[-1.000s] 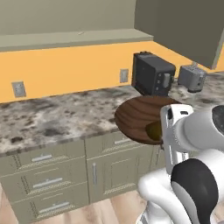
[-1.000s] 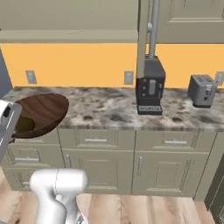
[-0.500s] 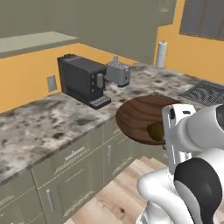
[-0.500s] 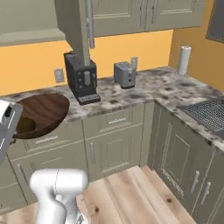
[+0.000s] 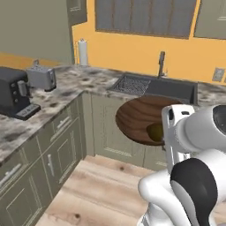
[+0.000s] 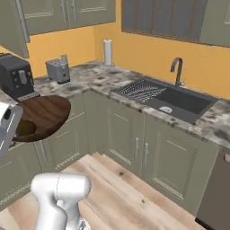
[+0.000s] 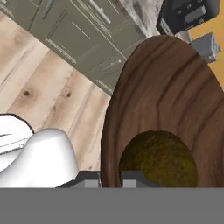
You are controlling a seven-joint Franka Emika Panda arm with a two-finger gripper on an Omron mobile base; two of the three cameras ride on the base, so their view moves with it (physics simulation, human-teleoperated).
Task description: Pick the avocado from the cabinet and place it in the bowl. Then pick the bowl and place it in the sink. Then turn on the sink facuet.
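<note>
My gripper point(image 7: 111, 180) is shut on the near rim of the dark wooden bowl point(image 7: 175, 87), holding it in the air in front of the arm. The olive-brown avocado point(image 7: 159, 159) lies inside the bowl, close to the fingers. In the left base view the bowl point(image 5: 141, 114) with the avocado point(image 5: 155, 131) hangs before the sink point(image 5: 172, 90). The sink facuet point(image 5: 161, 64) stands behind the basin. In the right base view the bowl point(image 6: 42, 114) is at the left, and the sink point(image 6: 179, 101) and facuet point(image 6: 178, 69) are far to the right. The cabinet is in view.
A black coffee machine point(image 5: 13, 95), a silver toaster point(image 5: 40, 76) and a paper towel roll point(image 5: 82, 52) stand on the L-shaped speckled counter point(image 6: 94, 74). A wire grid point(image 6: 143, 89) lies on the sink's left side. Beige cupboard fronts point(image 6: 134, 139) line the wooden floor.
The whole picture has swung: the base has turned from the coffee machine's counter toward the sink corner. The bowl with the avocado stays in the shut gripper.
</note>
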